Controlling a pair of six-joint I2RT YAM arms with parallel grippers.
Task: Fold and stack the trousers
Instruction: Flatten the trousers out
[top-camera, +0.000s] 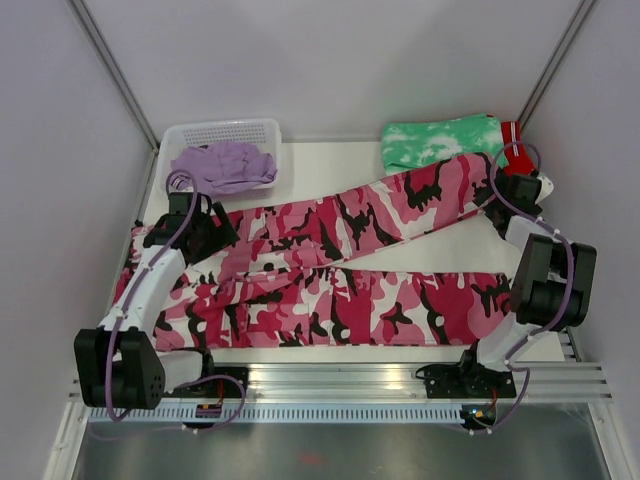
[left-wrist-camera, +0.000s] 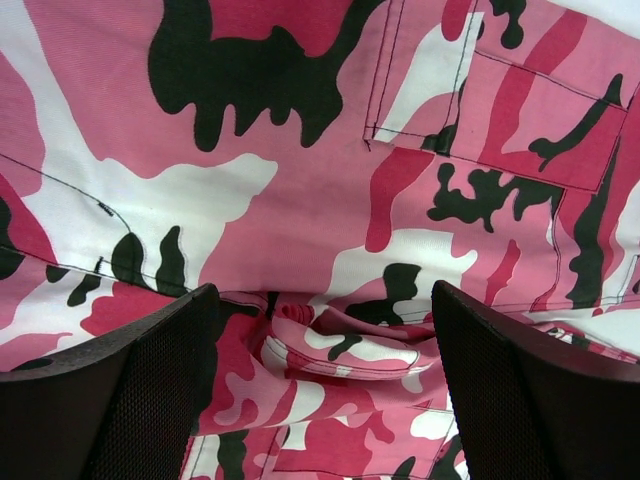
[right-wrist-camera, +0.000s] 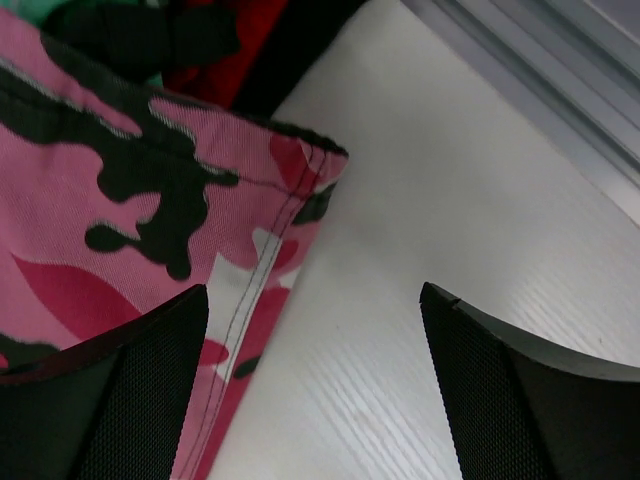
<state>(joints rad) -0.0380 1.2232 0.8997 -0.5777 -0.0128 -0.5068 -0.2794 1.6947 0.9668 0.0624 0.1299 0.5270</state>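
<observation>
From above, the camouflage trousers (top-camera: 340, 270) lie open on the worktop (top-camera: 330, 160) in a wide V: waist at the left, one leg running along the near edge, the other angling away towards the green tie-dye garment (top-camera: 440, 142) and the red garment (top-camera: 515, 140) in the far right corner. The lilac trousers (top-camera: 222, 165) sit bunched in the white basket (top-camera: 262, 127) at the far left, not yet laid out. The left pincer (top-camera: 190, 225) hangs over the waist end and the right pincer (top-camera: 520, 180) over the tip of the far leg, so this reads as the very start of the first fold, with nothing doubled over yet. On the left wrist camera the pincer is spread wide and grips nothing; below it are flat camouflage cloth, a pocket flap (left-wrist-camera: 530, 110) and a small ruck of fabric (left-wrist-camera: 340, 345) between the fingers. That ruck looks like the natural bite, once the pincer drops and closes. On the right wrist camera the pincer is spread too and holds nothing. The leg's stitched hem (right-wrist-camera: 300, 170) lies just ahead of its left finger and bare worktop fills the rest of the gap. My call is that it needs to shift onto that hem corner, pinch it, and carry the far leg across onto the near one.
</observation>
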